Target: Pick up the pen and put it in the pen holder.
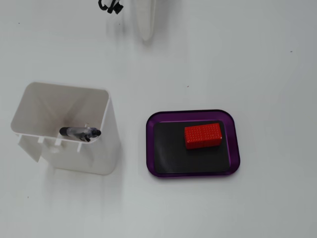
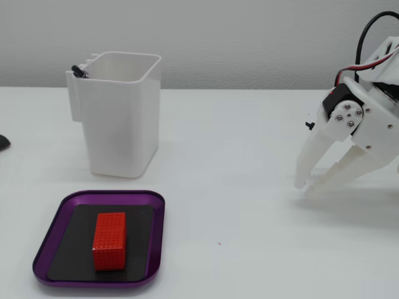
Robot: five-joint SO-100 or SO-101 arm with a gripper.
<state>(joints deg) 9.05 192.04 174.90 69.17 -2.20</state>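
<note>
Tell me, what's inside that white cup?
A pen stands in the white cup, leaning at its wall; only its upper end shows from above. Its lower part and the cup's floor are hard to make out.

Finding no readable text, label, brand, number or sign anywhere in either fixed view.

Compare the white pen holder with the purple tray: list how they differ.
The pen holder is white, tall and deep; the tray is purple, low and shallow. The pen holder contains a pen leaning at its rim; the tray carries a red block lying flat. Both are open-topped, round-cornered containers standing on the white table.
</note>
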